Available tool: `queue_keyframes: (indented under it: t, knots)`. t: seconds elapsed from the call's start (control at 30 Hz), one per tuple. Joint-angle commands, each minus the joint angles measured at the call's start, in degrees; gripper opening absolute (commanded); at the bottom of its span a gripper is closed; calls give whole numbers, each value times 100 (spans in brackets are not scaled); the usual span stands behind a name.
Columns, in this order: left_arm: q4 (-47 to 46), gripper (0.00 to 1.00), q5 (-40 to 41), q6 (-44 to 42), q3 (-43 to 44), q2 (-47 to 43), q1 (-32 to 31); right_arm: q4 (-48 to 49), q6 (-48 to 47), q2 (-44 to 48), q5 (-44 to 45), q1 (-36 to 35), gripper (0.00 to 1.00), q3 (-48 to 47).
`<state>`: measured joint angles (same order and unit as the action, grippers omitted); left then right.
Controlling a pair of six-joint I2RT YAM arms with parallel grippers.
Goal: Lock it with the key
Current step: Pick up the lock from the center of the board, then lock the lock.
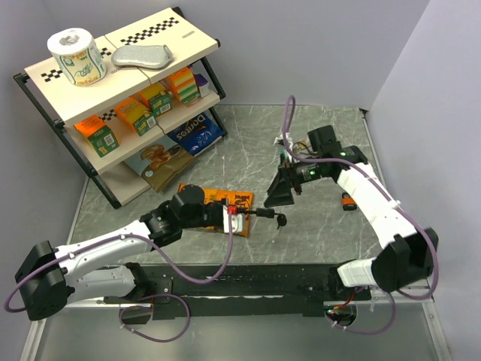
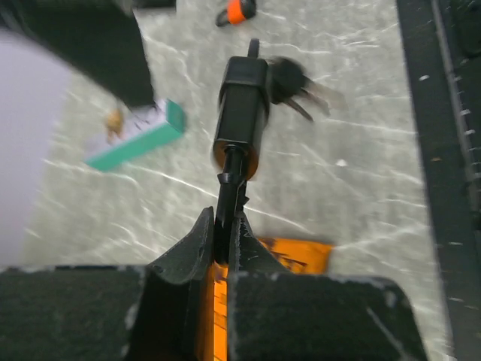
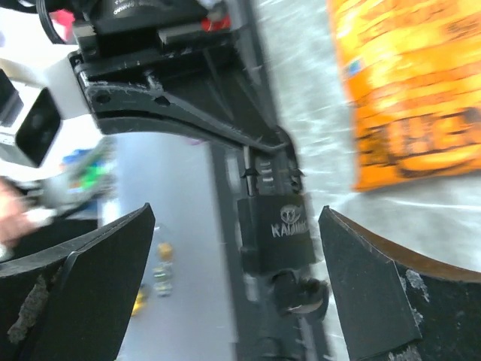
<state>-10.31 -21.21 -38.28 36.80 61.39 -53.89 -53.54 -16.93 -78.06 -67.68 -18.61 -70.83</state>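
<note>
Left tool [image 2: 225, 226] pinching padlock [image 2: 239, 105] shackle, keyed end pointing away

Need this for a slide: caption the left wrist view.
Left hand shut on the shackle of the padlock, keys at its far end.

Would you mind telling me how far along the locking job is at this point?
Done: the left hand is shut on the padlock by its shackle, with the keys at the far end. In hand: the right hand is open, its fingers still short of the padlock body, not touching. Left: grip the keys and turn; whether it is locked, I cannot tell.
</note>
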Motion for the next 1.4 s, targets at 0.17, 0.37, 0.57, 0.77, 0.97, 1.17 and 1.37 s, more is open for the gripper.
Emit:
queue_keyframes:
  t: [0.17,0.37,0.57,0.77,0.97,1.17,1.37]
  knots:
    - [1223,1,-1534,2454,1662,207,773,160,-1391,1477,1107,305,99,-55]
    - [1444,1,-2466,3150,2261,427,1258,563,-1305,1917,1011,297,99,349]
    - [1522,1,-2993,3397,2472,427,1319,731,-1769,2015,696,235,99,457]
    - [1479,1,-3143,3625,2526,480,1319,555,-2121,1724,554,42,99,157]
    - [1224,1,-3161,3793,2534,497,1319,203,-2499,1522,554,-450,89,95]
    - [1075,1,-3108,4153,2526,515,1328,204,-2605,1382,712,-766,77,87]
    - [890,1,-3135,4215,2455,471,1363,247,-2649,1311,748,-820,63,157]
